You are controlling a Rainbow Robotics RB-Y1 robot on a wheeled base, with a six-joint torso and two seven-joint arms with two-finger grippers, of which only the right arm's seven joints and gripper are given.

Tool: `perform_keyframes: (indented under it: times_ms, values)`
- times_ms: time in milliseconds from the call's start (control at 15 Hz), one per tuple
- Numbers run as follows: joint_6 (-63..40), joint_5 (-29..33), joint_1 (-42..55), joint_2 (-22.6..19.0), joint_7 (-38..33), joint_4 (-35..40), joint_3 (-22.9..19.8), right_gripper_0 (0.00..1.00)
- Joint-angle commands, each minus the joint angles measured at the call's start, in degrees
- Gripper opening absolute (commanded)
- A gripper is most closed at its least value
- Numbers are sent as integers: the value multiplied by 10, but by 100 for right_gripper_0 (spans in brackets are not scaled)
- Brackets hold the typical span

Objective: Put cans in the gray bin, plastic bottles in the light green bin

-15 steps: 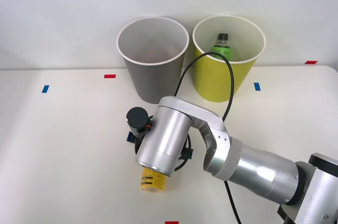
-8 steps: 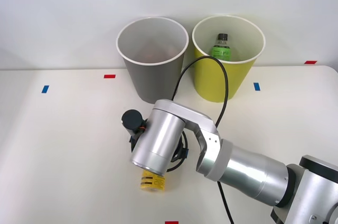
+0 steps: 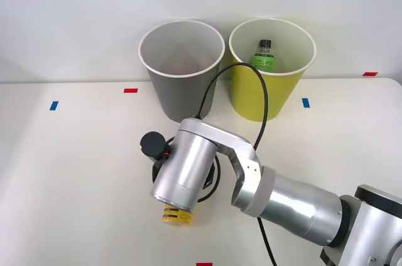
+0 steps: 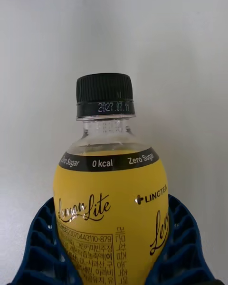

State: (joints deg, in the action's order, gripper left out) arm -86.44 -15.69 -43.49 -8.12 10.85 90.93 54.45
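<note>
The yellow-label bottle (image 4: 111, 190) lies on the white table (image 3: 69, 172), in front of the gray bin (image 3: 181, 71). The right gripper (image 4: 114, 254) holds it, one blue finger (image 4: 40, 247) on each side. The green-label bottle (image 3: 264, 56) stands inside the light green bin (image 3: 271, 68).

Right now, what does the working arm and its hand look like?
The right arm is built of brushed silver cylinders with rounded joints. A black cable loops up from the wrist, and a black round knob sticks out beside it. The hand has blue ribbed fingers with a lattice pattern.
</note>
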Motion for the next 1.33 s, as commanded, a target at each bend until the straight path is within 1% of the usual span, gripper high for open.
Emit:
perform_keyframes:
  times_ms: [67, 267, 467, 600, 800, 1000, 1133, 1267, 1333]
  values:
    - [0, 7, 0, -29, 78, 57, 0, 0]
    - [0, 7, 0, -72, 167, 121, 0, 0]
    - [0, 20, 1, -110, 247, 170, 1, 0]
    - [5, 29, 1, -133, 291, 200, 0, 0]
    - [20, 33, 6, -180, 341, 251, 0, 0]
    - [66, 33, 31, -245, 348, 315, 0, 0]
    - [90, 39, 48, -281, 351, 357, 0, 0]
    - [120, 58, 67, -299, 347, 381, 0, 0]
    - [153, 72, 82, -305, 341, 387, -8, 0]
